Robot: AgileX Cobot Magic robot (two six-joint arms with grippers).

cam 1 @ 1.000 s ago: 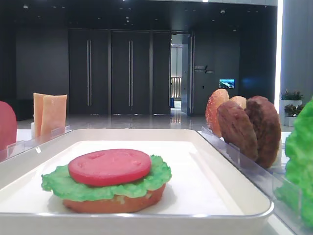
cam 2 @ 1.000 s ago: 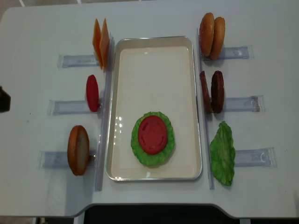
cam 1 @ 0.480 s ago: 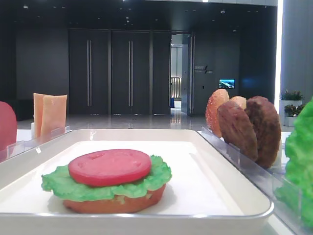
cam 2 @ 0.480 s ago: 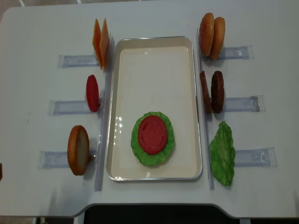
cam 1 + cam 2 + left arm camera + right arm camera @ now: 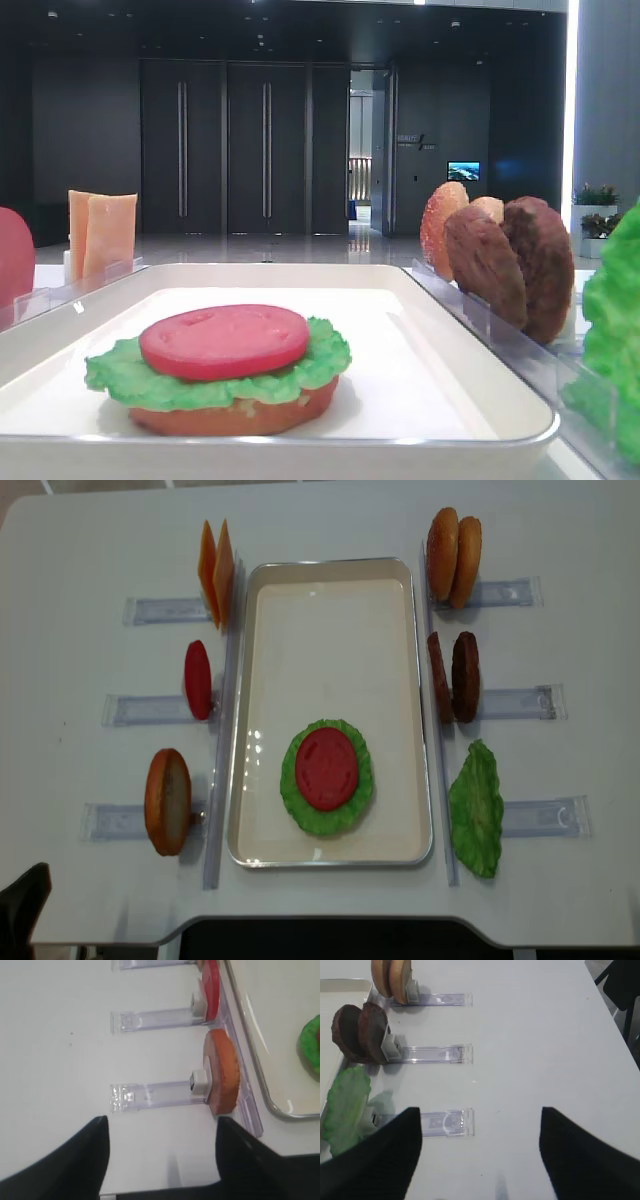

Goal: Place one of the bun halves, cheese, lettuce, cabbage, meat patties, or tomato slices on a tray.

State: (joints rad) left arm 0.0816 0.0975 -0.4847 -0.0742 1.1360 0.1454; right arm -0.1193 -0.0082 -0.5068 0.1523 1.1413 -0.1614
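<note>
Both grippers spread, empty, clear of the tray point(image 5: 330, 565).
Left gripper point(image 5: 160, 1160) hangs open near the upright bun half point(image 5: 222, 1077) left of tray; right gripper point(image 5: 477, 1152) open right of it; tomato slice point(image 5: 327, 768) tops lettuce point(image 5: 300, 800) inside tray.

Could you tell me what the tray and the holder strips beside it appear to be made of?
The tray looks like glossy white enamel or plastic with a metallic-looking rim, judging by its reflections. The holder strips appear to be clear, colourless plastic, since the table shows through them.
</note>
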